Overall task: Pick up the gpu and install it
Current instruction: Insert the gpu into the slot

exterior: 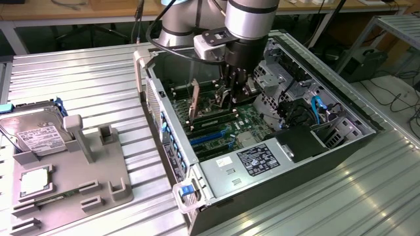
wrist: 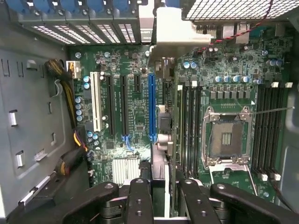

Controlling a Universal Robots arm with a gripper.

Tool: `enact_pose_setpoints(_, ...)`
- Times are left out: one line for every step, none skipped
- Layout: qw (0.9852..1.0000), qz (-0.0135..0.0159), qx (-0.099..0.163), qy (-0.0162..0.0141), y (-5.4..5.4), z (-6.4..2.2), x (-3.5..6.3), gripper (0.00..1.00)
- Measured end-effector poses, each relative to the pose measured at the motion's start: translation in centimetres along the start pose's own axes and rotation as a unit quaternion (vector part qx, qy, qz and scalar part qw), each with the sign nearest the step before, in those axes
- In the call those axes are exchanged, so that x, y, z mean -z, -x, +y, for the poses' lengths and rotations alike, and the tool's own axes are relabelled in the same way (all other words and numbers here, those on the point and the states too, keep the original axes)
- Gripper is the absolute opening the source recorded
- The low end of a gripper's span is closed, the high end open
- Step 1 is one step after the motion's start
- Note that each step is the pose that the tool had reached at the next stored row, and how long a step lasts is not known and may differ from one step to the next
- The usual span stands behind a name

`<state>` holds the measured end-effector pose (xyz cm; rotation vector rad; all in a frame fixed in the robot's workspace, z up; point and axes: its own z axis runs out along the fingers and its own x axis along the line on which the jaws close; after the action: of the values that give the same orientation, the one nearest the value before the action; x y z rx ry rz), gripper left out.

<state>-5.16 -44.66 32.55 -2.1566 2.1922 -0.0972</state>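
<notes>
Silver-bracketed, the gpu (wrist: 164, 140) hangs edge-down, clamped in the pincer (wrist: 161, 198) inside the open computer case (exterior: 217, 172), its long axis running along the blue slot (wrist: 152, 107) just beside it.

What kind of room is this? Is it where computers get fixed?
Probably a robot lab or workshop. An open computer case lies on a metal table, a robot arm reaches into it, and a hard drive sits in a gray holder.
</notes>
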Motion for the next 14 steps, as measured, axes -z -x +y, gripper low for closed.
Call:
enact_pose_setpoints(1.0,-0.0008,0.0,0.0,0.0,0.02,-0.16,0.28)
enact_pose_setpoints(1.0,-0.0023,0.0,0.0001,0.0,0.04,-0.32,0.28)
enact_pose_setpoints(1.0,-0.0049,0.0,0.0001,-0.1,0.2,-0.47,0.28)
enact_pose_setpoints(1.0,-0.0072,-0.001,0.0001,-0.1,0.46,-0.58,0.28)
enact_pose_setpoints(1.0,-0.0094,-0.001,0.0002,-0.2,0.78,-0.89,0.28)
enact_pose_setpoints(0.9999,-0.0123,-0.001,0.0002,-0.7,0.89,-0.99,0.28)
enact_pose_setpoints(0.9999,-0.0132,-0.001,0.0002,-1.0,0.93,-1.02,0.28)
enact_pose_setpoints(0.9999,-0.0135,-0.001,0.0003,-1.2,0.94,-1.03,0.28)
enact_pose_setpoints(0.9999,-0.0137,-0.001,0.0003,-1.4,0.95,-1.07,0.28)
enact_pose_setpoints(0.9999,-0.0139,-0.001,0.0002,-1.4,0.95,-1.11,0.28)
enact_pose_setpoints(0.9999,-0.0139,-0.001,-0.0001,-1.4,0.95,-1.16,0.28)
enact_pose_setpoints(0.9999,-0.0139,-0.001,-0.0009,-1.4,0.97,-1.34,0.28)
enact_pose_setpoints(0.9999,-0.0139,-0.001,-0.0011,-1.4,1.01,-1.55,0.28)
enact_pose_setpoints(0.9999,-0.0139,-0.001,-0.0011,-1.4,1.06,-1.81,0.28)
